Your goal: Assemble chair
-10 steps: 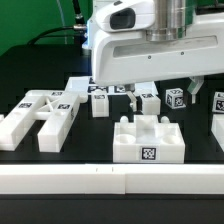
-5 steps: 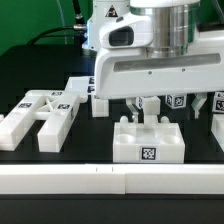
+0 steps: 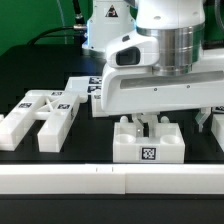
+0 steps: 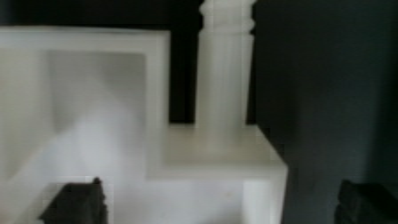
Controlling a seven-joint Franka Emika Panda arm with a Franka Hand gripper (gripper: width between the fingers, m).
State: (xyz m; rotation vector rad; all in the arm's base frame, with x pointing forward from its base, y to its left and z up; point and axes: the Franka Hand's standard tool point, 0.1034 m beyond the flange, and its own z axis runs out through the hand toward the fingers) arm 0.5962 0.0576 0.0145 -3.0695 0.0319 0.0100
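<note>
The chair is in loose glossy white parts on the black table. The notched block [image 3: 148, 150], with a square tag on its front, lies near the front edge, right under the arm. My gripper [image 3: 147, 124] is open and low over the block, one finger reaching down inside the block, the other outside its right side. In the wrist view the block [image 4: 125, 120] fills most of the picture. The dark fingertips [image 4: 75, 200] stand wide apart around one section of the block, and my gripper [image 4: 222, 205] holds nothing. The H-shaped frame [image 3: 42, 113] lies at the exterior view's left.
A slim white bar [image 4: 222, 60] stands beyond the block in the wrist view. The marker board [image 3: 80, 88] lies behind the H-shaped frame. Another white part [image 3: 218, 126] shows at the exterior view's right edge. A white rail [image 3: 110, 181] runs along the front.
The arm has come a little further down over the notched block, hiding the small tagged parts behind it. The jaws stayed open.
</note>
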